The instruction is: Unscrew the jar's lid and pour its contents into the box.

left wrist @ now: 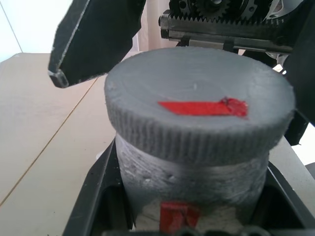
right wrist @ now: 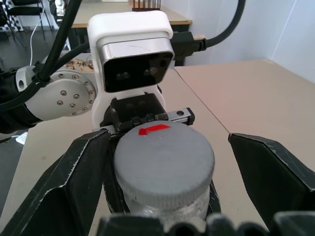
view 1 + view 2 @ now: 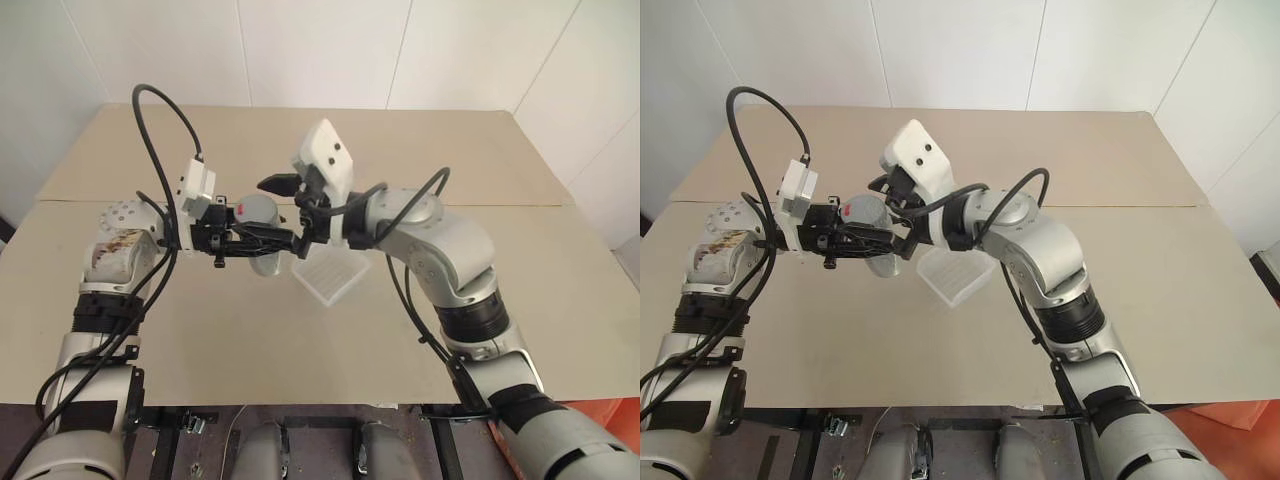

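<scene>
1. The desk (image 3: 560,300) is big and tan. The box (image 3: 330,275) sits near its middle, with nothing in it.
2. The right gripper (image 2: 165,162) has its fingers wide apart, one on each side of the lid (image 2: 165,160), not pinching yet.
3. The left gripper (image 3: 262,240) is clamped on the jar (image 1: 192,172), holding it up above the desk, beside the box.
4. The lid is on the jar. Unscrewing and pouring are both left to do.
</scene>
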